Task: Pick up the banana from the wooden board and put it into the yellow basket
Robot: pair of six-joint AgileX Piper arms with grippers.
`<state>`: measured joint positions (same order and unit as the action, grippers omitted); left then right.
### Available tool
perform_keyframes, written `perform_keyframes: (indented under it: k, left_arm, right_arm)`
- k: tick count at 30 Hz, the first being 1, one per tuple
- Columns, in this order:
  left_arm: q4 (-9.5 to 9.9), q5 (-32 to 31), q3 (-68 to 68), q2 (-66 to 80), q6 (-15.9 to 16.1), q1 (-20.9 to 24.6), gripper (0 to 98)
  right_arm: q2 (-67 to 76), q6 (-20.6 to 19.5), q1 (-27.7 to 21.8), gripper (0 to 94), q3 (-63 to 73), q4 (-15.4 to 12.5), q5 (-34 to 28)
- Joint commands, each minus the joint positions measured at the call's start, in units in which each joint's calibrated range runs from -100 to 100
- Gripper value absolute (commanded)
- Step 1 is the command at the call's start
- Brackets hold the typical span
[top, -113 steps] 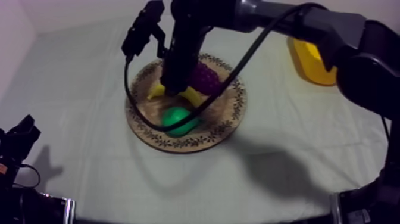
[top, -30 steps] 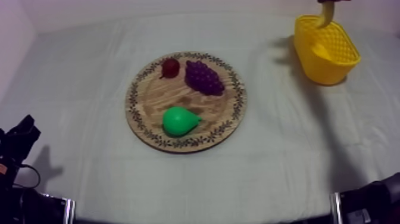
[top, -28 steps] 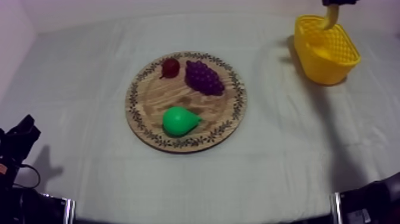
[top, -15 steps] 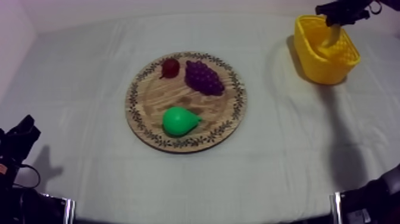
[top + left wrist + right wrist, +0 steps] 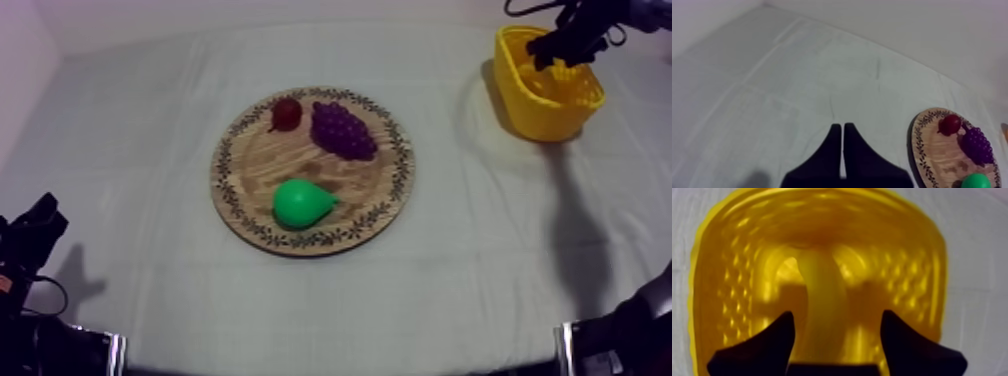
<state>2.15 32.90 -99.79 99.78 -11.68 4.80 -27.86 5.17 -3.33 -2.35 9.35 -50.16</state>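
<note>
Banana [image 5: 822,288] smooth, curved, inside lattice-walled yellow basket [image 5: 912,263] | right jaws apart, astride it | left jaws together above creased cloth surface [image 5: 797,75] | board [image 5: 255,175] round, wooden

Robot test lab: cloth-draped table [image 5: 140,250], bare wall [image 5: 912,30], toy pear [image 5: 300,203].

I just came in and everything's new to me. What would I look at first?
The bright yellow basket at the far right grabs the eye, with the right claw open over it and the banana lying inside. Next comes the round wooden board in the middle, holding purple grapes, a green pear and a small red fruit.
</note>
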Motion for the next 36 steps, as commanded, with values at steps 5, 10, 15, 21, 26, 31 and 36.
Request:
perform_keyframes:
  k: [5,10,15,21,26,31,36]
  left_arm:
    - [0.03,0.0,0.0,0.0,0.0,0.0,0.1]
    - [0.03,0.0,0.0,0.0,0.0,0.0,0.1]
    - [0.03,0.0,0.0,0.0,0.0,0.0,0.1]
    - [0.03,0.0,0.0,0.0,0.0,0.0,0.1]
    - [0.03,0.0,0.0,0.0,0.0,0.0,0.1]
    - [0.03,0.0,0.0,0.0,0.0,0.0,0.1]
    - [0.03,0.0,0.0,0.0,0.0,0.0,0.1]
  right_arm:
    - [7.3,0.9,-0.3,50.0,-5.4,-1.1,1.8]
    - [17.6,0.6,-0.2,33.9,-14.4,-1.5,5.5]
    - [29.5,-1.0,0.3,10.2,-25.9,-1.0,10.2]
    - [45.1,-4.7,1.1,1.7,-41.9,1.2,18.5]
    - [59.3,-4.8,1.1,0.7,-53.8,-0.1,24.7]
    - [73.4,-0.8,1.7,0.5,-65.2,-4.6,27.9]
    - [86.6,2.1,2.6,0.5,-75.0,-7.7,27.8]
